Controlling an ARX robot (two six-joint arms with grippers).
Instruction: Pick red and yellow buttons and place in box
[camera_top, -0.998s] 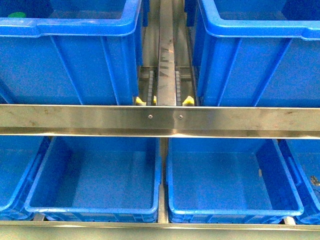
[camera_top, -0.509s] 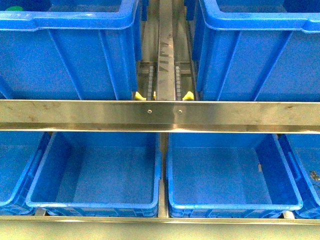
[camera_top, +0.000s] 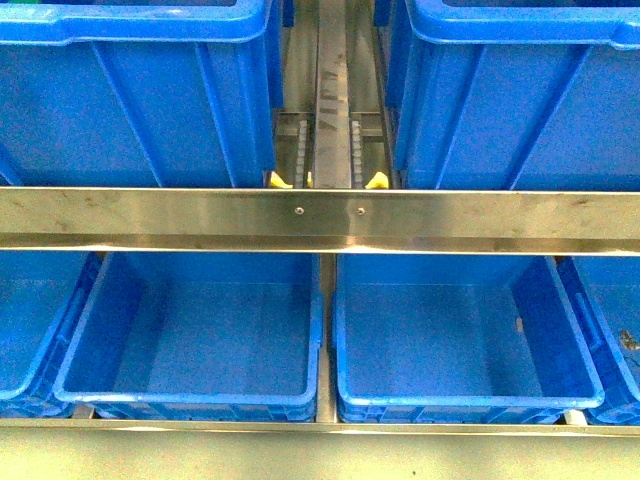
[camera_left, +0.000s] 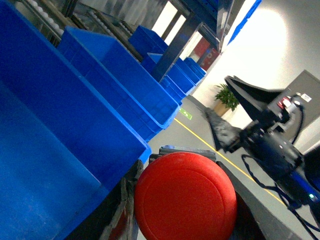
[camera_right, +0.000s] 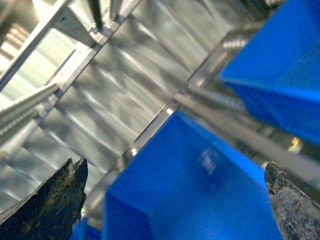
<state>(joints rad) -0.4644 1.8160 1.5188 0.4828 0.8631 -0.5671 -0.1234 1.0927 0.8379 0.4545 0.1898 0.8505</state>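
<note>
The left gripper (camera_left: 185, 222) is clamped on the red button (camera_left: 186, 196), low in the centre of its wrist view, just beside a blue bin (camera_left: 75, 125) on the left. The right gripper (camera_right: 175, 200) is spread wide, facing a second bin (camera_right: 200, 190). In the front view a steel rail (camera_top: 320, 215) crosses mid-frame, hiding part of the lower bins (camera_top: 185, 400).

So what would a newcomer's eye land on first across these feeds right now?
The big red button dominates the left wrist view, held in the left gripper. In the front view, a steel rail crosses rows of blue bins, and the two nearest the middle are empty. The right gripper is open and holds nothing.
</note>
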